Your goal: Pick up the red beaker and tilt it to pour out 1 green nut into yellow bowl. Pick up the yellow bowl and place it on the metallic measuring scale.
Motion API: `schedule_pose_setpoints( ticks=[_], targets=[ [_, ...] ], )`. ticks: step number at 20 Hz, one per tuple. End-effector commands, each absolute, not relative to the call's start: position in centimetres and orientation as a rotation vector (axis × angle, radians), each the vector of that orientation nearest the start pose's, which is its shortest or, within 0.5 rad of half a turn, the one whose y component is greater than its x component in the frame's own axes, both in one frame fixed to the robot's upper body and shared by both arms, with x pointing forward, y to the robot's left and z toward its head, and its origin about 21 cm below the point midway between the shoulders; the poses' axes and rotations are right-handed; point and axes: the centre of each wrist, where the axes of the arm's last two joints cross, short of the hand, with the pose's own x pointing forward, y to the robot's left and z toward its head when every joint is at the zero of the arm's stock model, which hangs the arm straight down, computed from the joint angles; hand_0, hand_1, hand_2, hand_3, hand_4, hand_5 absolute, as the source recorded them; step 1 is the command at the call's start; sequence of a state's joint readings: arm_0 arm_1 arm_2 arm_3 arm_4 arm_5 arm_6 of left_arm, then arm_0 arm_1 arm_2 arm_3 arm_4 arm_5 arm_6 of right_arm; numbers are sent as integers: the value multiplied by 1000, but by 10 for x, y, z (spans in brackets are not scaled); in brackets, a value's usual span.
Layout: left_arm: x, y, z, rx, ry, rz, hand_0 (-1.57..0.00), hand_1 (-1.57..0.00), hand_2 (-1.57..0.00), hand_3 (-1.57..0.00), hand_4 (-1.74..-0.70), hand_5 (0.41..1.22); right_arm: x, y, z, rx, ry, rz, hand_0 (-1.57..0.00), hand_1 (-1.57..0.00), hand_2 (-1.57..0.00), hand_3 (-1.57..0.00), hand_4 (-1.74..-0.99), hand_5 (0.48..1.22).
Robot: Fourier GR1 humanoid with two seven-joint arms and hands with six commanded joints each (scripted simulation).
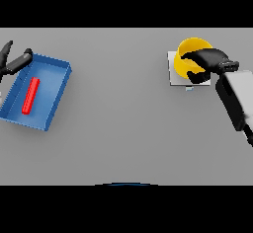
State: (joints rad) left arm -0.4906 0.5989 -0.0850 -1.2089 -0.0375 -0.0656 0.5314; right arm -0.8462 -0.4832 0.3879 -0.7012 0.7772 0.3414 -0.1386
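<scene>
The yellow bowl point(190, 54) is seen at the far right of the grey table point(123, 128), resting on the pale square plate of the metallic measuring scale point(174, 71), whose near and left edges show beneath it. The right hand point(210, 61) is laid over the bowl's near right rim, with its fingers curled around that rim and the thumb apparently set against the outer wall, though the contact there is partly hidden by the hand itself. At the far left, a blue tray point(52, 106) is placed at a slant, and a red bar-shaped object point(30, 95) is lying inside it. The left hand point(12, 61) is held at the tray's far left corner, its fingers spread and relaxed, gripping nothing.
</scene>
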Motion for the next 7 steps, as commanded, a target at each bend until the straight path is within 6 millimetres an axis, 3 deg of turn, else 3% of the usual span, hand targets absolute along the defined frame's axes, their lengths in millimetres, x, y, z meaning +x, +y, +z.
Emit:
schedule_pose_setpoints(
  ticks=[1,7],
  targets=[
    [359,332,115,552,-1098,-432,1,1,1,1,-834,750,427,-267,83,-659,-1042,1597,-247,-243,-192,-164,-1448,824],
    [358,329,117,549,-1104,-435,1,1,1,1,-833,760,428,-267,84,-662,-997,1612,-64,-63,-50,-42,-1390,779]
  ],
)
